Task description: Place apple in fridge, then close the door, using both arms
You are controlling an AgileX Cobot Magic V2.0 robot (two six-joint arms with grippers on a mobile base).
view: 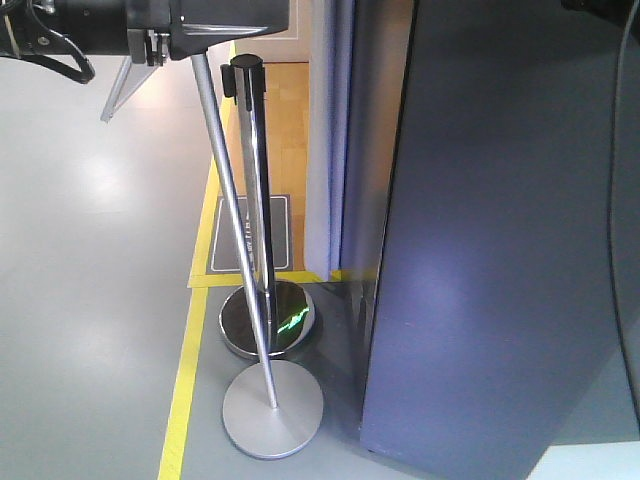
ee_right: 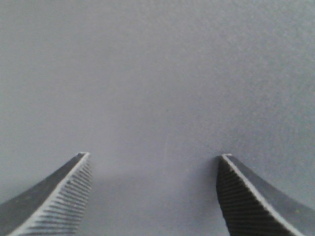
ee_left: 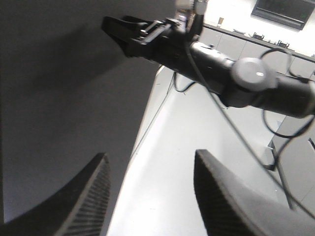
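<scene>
1. Fridge (view: 480,250): dark grey outer face fills the right side of the front view, standing on the grey floor (view: 90,300). From here I can't tell door from body, or whether the door is shut.
2. Apple: not visible in any view, so I can't say where it is.
3. Left pincer (ee_left: 147,196): released, ribbed fingers (ee_left: 93,196) spread wide with nothing between them. The left finger sits just in front of the dark fridge face (ee_left: 64,98); the right finger is over the pale floor beside it.
4. Right pincer (ee_right: 152,196): released too, ribbed fingers (ee_right: 54,201) wide apart and empty, aimed straight at a flat matte grey surface (ee_right: 157,73) that fills its whole view. Contact or a small gap: can't tell.
5. In the left wrist view the other arm (ee_left: 231,73) reaches across the upper part of the picture, its black blocky end (ee_left: 133,34) right at the fridge face, thin black cable (ee_left: 231,128) trailing down from it.
6. Front view, left of the fridge: two chrome stanchion posts on round bases, one upright (view: 255,200), one leaning (view: 240,250) across it, both beside the yellow floor tape (view: 190,370).
7. Black arm hardware (view: 150,25) crosses the top left corner of the front view.
8. Background of the left wrist view: a grey bench (ee_left: 256,44) along the far wall.
</scene>
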